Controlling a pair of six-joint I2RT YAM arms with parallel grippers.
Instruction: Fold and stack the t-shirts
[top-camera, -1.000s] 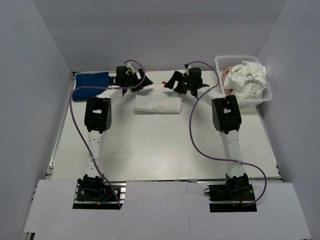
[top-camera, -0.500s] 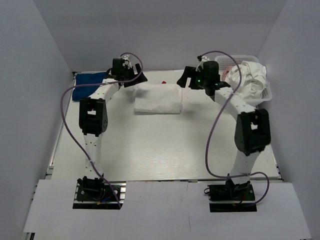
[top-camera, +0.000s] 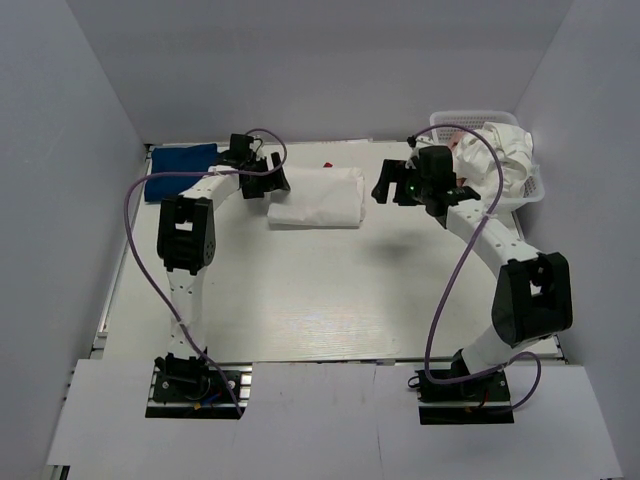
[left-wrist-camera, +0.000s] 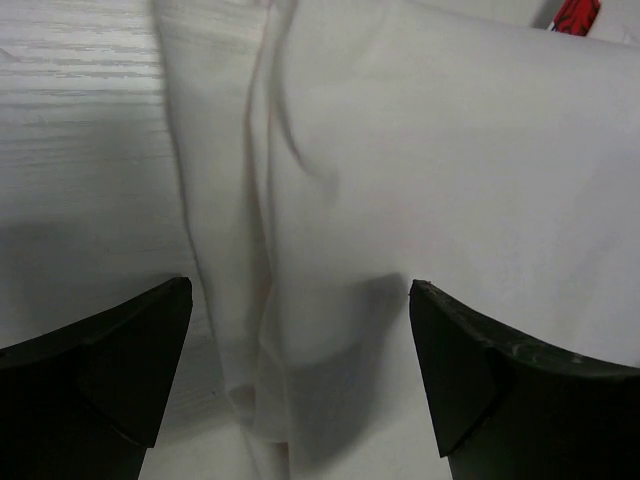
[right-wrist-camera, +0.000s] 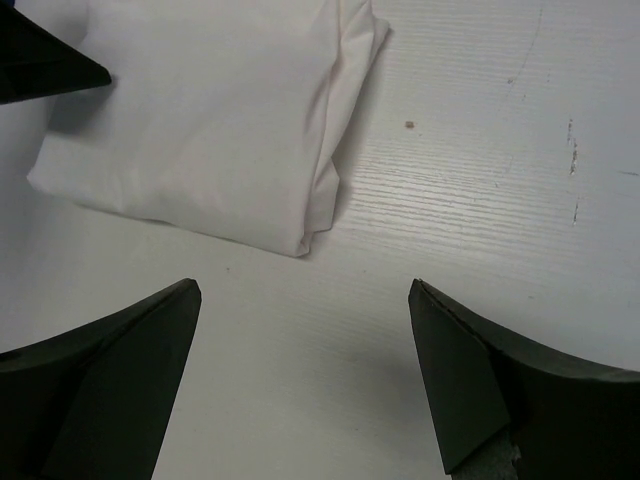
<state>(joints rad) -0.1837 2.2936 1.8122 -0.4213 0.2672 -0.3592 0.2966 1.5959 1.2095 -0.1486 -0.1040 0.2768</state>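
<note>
A folded white t-shirt (top-camera: 315, 197) lies at the far middle of the table, with a small separate red item just beyond its far edge. My left gripper (top-camera: 272, 182) is open at the shirt's left edge. In the left wrist view its jaws (left-wrist-camera: 300, 380) straddle the layered edge of the shirt (left-wrist-camera: 440, 180) with nothing held. My right gripper (top-camera: 384, 187) is open and empty, just right of the shirt. In the right wrist view it (right-wrist-camera: 305, 380) hovers over bare table near the shirt's corner (right-wrist-camera: 200, 130). A folded dark blue t-shirt (top-camera: 180, 170) lies at the far left.
A white mesh basket (top-camera: 527, 195) stands at the far right and holds a crumpled white t-shirt (top-camera: 505, 155). My right arm crosses in front of the basket. White walls close in the table on the left, far and right sides.
Both grippers have left the shirt's far edge. The left one moved to its left edge. The right arm swung out to the right and its gripper now sits off the shirt's right side.
</note>
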